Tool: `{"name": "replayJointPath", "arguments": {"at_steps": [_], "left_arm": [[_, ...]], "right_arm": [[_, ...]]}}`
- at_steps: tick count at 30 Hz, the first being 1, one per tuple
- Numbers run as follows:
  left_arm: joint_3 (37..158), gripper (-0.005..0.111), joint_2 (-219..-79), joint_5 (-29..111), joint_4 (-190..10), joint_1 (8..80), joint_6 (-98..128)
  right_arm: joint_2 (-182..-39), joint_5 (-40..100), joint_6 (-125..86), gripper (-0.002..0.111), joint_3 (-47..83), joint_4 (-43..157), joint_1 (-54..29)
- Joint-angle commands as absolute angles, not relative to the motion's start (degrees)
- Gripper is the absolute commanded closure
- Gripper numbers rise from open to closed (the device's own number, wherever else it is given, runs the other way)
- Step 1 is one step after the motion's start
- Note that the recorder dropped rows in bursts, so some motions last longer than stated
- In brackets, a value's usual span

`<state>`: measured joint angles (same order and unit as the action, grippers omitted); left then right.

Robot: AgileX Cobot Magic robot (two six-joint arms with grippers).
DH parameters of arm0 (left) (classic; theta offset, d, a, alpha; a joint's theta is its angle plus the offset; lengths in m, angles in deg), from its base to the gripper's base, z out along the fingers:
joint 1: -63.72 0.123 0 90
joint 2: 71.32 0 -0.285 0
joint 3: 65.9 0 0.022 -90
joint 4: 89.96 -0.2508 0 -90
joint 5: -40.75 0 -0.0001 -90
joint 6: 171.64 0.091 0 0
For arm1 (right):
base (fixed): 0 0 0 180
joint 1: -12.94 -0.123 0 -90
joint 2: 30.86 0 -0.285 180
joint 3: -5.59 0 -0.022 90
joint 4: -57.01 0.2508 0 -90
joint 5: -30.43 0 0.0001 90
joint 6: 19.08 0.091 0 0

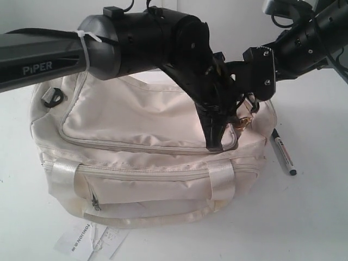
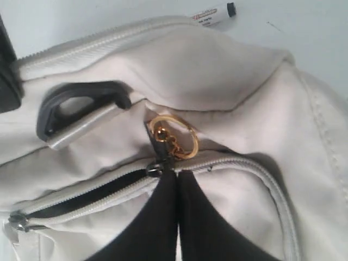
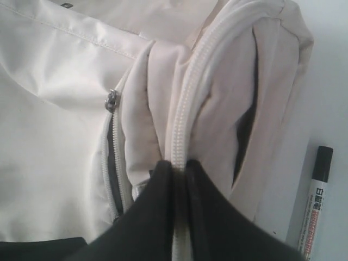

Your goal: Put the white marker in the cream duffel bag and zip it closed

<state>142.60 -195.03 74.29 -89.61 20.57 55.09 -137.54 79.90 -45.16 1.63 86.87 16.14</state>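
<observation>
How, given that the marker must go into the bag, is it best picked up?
Take the marker at the middle of its barrel, coming straight down from above and closing across its width. It lies flat on the table beside the bag, so its long sides are open while its underside is not.

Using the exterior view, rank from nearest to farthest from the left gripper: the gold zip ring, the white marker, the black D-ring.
1. Small gold metal ring, right beside the left gripper, on the cream fabric duffel bag.
2. Slim white marker with black cap, on the table past the bag's right end.
3. Black D-ring, at the bag's far left corner.
</observation>
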Motion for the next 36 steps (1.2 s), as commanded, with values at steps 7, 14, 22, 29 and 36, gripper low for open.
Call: {"name": "replayJointPath", "arguments": {"at_steps": [7, 14, 22, 29, 36], "left_arm": [[142.64, 0.042, -196.42, 69.50, -88.18, 20.19, 53.21], [142.64, 0.037, -199.20, 68.31, -87.06, 20.19, 53.31], [142.64, 0.062, -201.71, 65.24, -87.06, 20.19, 53.31], [142.64, 0.107, -200.74, 67.89, -87.43, 20.19, 53.31], [142.64, 0.107, -198.33, 73.64, -89.36, 20.19, 51.54]], "right_arm": [[-137.48, 80.83, -45.82, 0.108, 1.41, 87.38, 16.31], [-137.48, 80.94, -45.82, 0.108, 1.41, 88.24, 16.31], [-137.48, 81.06, -45.82, 0.108, 1.41, 88.48, 16.31], [-137.48, 81.06, -45.82, 0.108, 1.41, 88.48, 16.31], [-137.48, 81.06, -45.82, 0.108, 1.41, 88.48, 16.31]]}}
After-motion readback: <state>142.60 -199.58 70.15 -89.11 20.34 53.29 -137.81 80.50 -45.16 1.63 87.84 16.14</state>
